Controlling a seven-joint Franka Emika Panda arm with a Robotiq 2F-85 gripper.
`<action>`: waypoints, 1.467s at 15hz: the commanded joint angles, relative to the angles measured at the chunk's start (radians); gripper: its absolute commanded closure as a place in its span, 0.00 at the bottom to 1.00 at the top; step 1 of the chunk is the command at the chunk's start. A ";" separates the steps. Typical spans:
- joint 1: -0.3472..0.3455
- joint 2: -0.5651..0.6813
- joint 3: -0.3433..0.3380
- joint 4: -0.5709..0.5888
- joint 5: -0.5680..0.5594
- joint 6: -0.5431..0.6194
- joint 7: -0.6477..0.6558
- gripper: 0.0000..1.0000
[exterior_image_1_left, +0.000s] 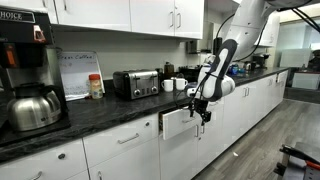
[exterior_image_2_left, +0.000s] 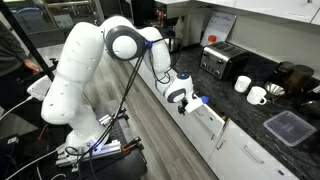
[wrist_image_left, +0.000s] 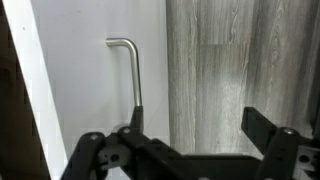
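The gripper (wrist_image_left: 198, 128) is hanging with its jaws spread wide and is clamping nothing. In the wrist view the metal handle (wrist_image_left: 137, 72) is running down to one finger (wrist_image_left: 133, 120), close enough that it seems to be touching, while the opposite finger is standing well apart over the wood floor (wrist_image_left: 240, 60). The handle is sitting on the white drawer (wrist_image_left: 90, 95). In both exterior views the drawer (exterior_image_1_left: 185, 122) (exterior_image_2_left: 207, 116) is sticking out a little from the row of white cabinets, just under the dark counter (exterior_image_1_left: 110, 108), with the arm reaching down to its front. Farther out on the counter a toaster (exterior_image_1_left: 136, 83) is standing. A coffee maker (exterior_image_1_left: 28, 75) is standing well apart from it, and white mugs (exterior_image_2_left: 250, 90) and a clear container (exterior_image_2_left: 288, 127) are resting nearby.
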 joint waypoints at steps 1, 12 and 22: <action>0.006 -0.004 -0.015 -0.028 -0.058 0.093 0.031 0.00; 0.215 0.012 -0.241 -0.142 -0.102 0.395 0.184 0.00; 0.263 0.054 -0.264 -0.058 -0.107 0.383 0.201 0.00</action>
